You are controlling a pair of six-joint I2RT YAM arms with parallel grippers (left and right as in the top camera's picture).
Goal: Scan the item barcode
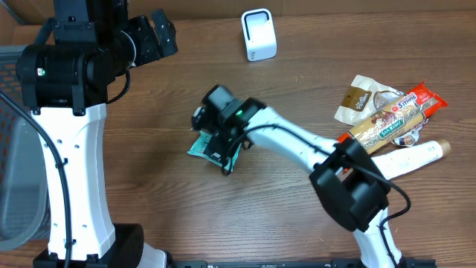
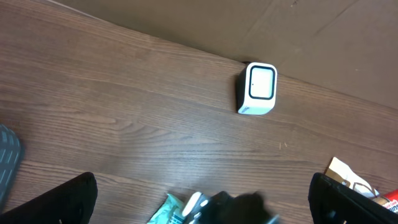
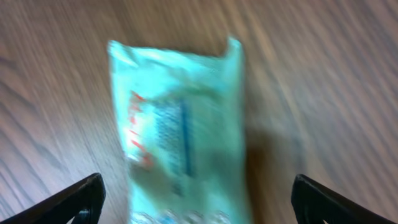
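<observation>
The item, a teal packet [image 1: 199, 145] with printed lines on its face, lies flat on the wooden table left of centre. My right gripper [image 1: 217, 149] hangs just over it. In the right wrist view the blurred packet [image 3: 177, 130] lies between my right gripper's [image 3: 202, 208] wide-apart fingers, which stand open and clear of it on both sides. The white scanner [image 1: 258, 34] stands at the back of the table, also seen as a white box [image 2: 257, 89]. My left gripper [image 1: 160, 33] is raised at the back left; its fingers [image 2: 59, 202] stand open and empty, well away from the packet.
A heap of other goods lies at the right: a brown pouch [image 1: 364, 97], a red-ended snack pack [image 1: 394, 119] and a white tube [image 1: 413, 158]. A grey basket [image 1: 11, 149] sits at the left edge. A cardboard wall runs along the back.
</observation>
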